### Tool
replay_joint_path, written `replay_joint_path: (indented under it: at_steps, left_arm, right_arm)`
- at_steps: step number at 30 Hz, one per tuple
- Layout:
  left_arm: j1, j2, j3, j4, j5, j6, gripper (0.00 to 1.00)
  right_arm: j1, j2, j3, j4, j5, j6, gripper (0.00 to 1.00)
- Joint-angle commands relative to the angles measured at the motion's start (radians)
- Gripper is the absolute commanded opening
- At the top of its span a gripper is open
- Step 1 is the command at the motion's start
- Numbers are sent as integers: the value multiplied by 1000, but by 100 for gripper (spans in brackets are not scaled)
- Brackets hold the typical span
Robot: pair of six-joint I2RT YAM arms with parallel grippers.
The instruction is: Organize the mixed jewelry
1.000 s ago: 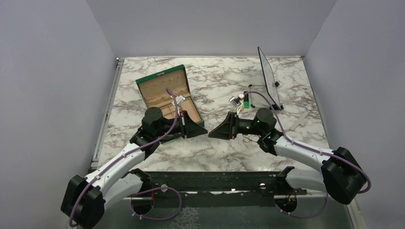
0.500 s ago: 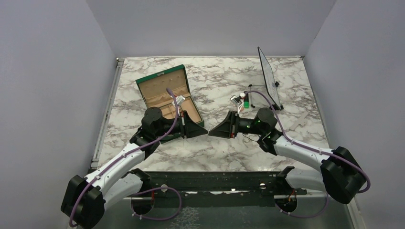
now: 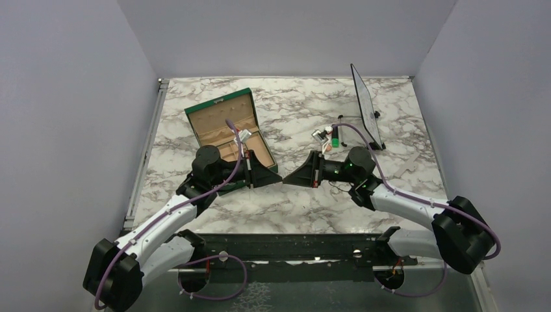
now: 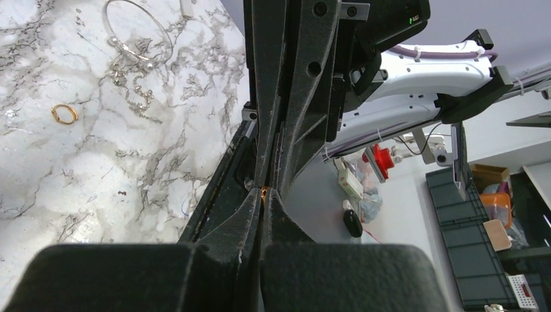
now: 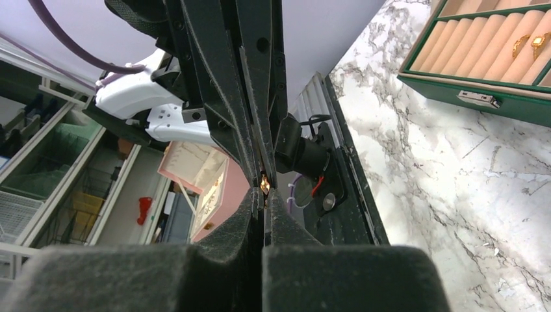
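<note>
My left gripper [image 3: 279, 179] and right gripper [image 3: 286, 181] meet tip to tip above the marble table, just right of the green box [image 3: 224, 120]. In the left wrist view, a tiny gold piece [image 4: 264, 190] sits pinched at my shut left gripper [image 4: 263, 194]. The right wrist view shows the same gold piece [image 5: 263, 184] at the tips of my right gripper [image 5: 263, 193], whose jaws are closed onto it. A gold ring [image 4: 64, 114] and a silvery chain [image 4: 136, 49] lie loose on the table. Two gold rings [image 5: 529, 42] sit in the box's roll slots.
A dark panel [image 3: 366, 104] stands upright at the back right. A green marker [image 3: 335, 138] and small items lie beside it. The box lid [image 3: 217, 114] leans open towards the back. Grey walls enclose three sides of the table.
My right gripper's jaws have closed at the left gripper's tips, and its arm has crept slightly left. The left arm has not moved.
</note>
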Motion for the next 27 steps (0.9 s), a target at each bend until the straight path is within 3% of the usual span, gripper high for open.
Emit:
replay_joint_path:
  at_steps: [1, 8, 13, 20, 27]
  left_arm:
    - [3, 1, 39, 24, 21, 4, 4]
    - [6, -18, 24, 1, -50, 2, 57]
    - [17, -60, 85, -220, -214, 113, 78]
    - [21, -187, 189, -583, -681, 242, 87]
    - [21, -370, 205, -717, -996, 332, 87]
  right_arm:
    - [1, 2, 22, 64, 13, 8, 1]
    - [1, -34, 5, -25, 68, -23, 1]
    - [1, -46, 20, -162, 122, -106, 1]
    - [27, 12, 198, -565, 353, -299, 1]
    - [144, 130, 389, -784, 640, -371, 1]
